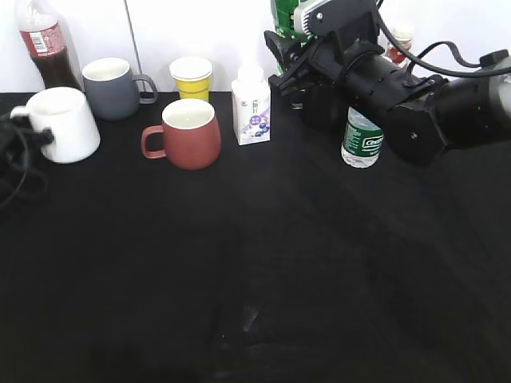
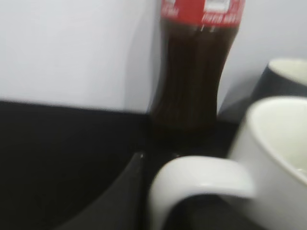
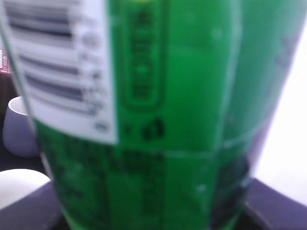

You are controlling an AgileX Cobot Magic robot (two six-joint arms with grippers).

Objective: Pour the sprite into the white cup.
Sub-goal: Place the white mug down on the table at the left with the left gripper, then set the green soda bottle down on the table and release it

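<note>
**Inspector:** Two arms to account for. Start with the exterior view.

**Assistant:** Right gripper (image 1: 297,68) is at the back of the bench (image 1: 255,279), against the sprite (image 1: 289,17). Only the bottle's lower part shows; its top is out of frame. Jaws straddle it and grip it. White cup (image 1: 62,124) is far left, tilted, well apart from the bottle. Between them: grey mug (image 1: 113,86), brown mug (image 1: 188,133), yellow cup (image 1: 192,77), small white bottle (image 1: 252,108). Water bottle (image 1: 361,140) sits under the right arm.

**Inspector:** Left wrist view?

**Assistant:** Blurred. White cup (image 2: 268,163) close up, handle towards the camera, cola bottle (image 2: 194,67) behind it. Left jaws dark at the bottom of the shot.

**Inspector:** Right wrist view?

**Assistant:** Sprite (image 3: 158,124) fills the frame, upright, barcode patch at upper left. Bottle held.

**Inspector:** Progress?

**Assistant:** Late, in my judgement. Bottle held and lifted, nothing pouring that I can see. Remaining: set the bottle down, let go.
</note>
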